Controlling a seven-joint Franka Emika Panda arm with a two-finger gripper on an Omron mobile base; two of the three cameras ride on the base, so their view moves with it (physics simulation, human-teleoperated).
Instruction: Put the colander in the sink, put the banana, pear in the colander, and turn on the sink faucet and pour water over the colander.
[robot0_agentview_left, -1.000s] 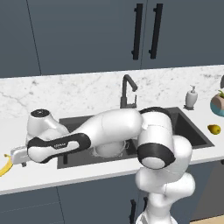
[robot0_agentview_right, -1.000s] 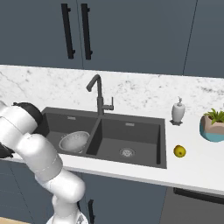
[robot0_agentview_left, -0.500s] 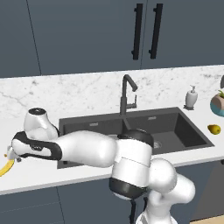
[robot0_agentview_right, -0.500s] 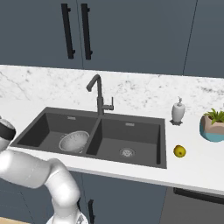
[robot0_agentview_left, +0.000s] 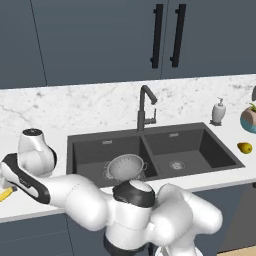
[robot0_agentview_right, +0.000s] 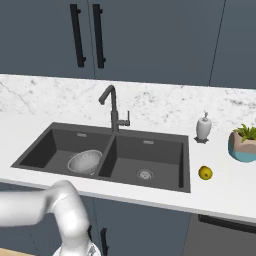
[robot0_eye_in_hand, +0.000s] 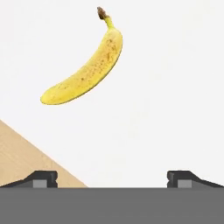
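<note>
Swung leftward past the sink (robot0_agentview_left: 150, 150), the gripper (robot0_eye_in_hand: 112, 177) hangs open-jawed short of the banana (robot0_eye_in_hand: 85, 72), whose long axis runs diagonally across its gap.

The small round silver-grey perforated metal colander (robot0_agentview_left: 125, 167) sits upright in the left basin of the dark charcoal rectangular double-basin sink (robot0_agentview_left: 200, 131), with the tall slim dark metal faucet (robot0_agentview_left: 144, 107) standing behind the divider, its spout bent over. The curved yellow banana (robot0_eye_in_hand: 86, 66), lightly brown-speckled, lies flat on the white surface (robot0_eye_in_hand: 166, 87) at its far left end. The small rounded yellow-orange pear (robot0_agentview_right: 205, 173) rests on the surface just right of the sink.
</note>
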